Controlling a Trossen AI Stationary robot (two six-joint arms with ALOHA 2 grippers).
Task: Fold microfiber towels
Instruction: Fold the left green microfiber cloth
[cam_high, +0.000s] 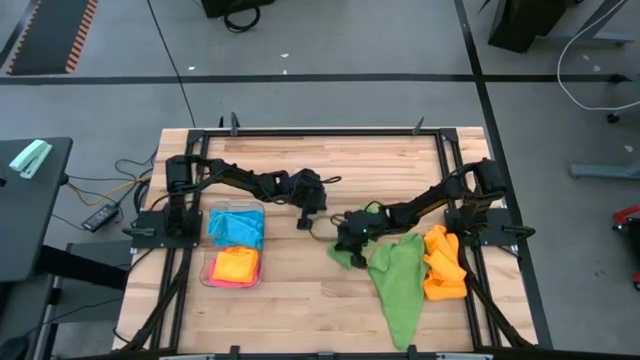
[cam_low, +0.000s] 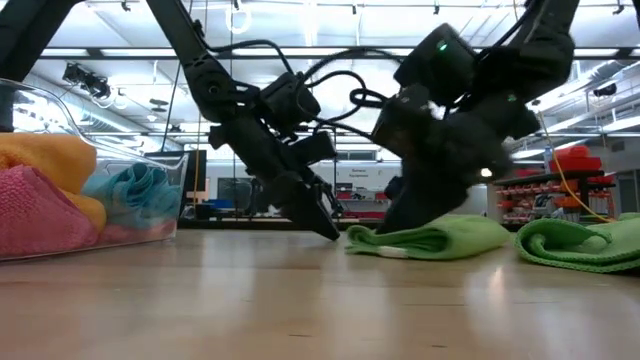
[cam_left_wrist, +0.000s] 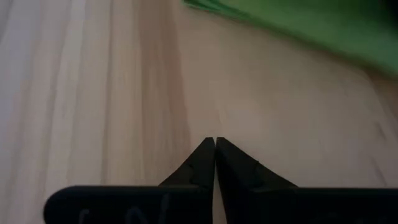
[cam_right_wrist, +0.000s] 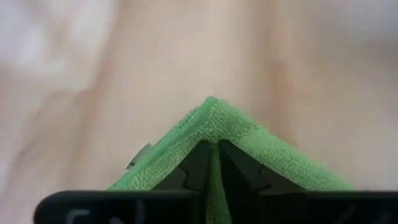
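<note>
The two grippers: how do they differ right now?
The right gripper is shut on a corner of a green towel; the left gripper is shut on nothing. The right sits at the towel; the left points at bare table beside it. Both are dark two-fingered claws, low over the wood.

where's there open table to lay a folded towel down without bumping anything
The near strip of table between the clear tray and the green towels is bare wood. The far strip by the back rail is bare too. It is crowded mid-table: the shut left gripper points down there, and the right gripper pinches one green towel beside the other.
</note>
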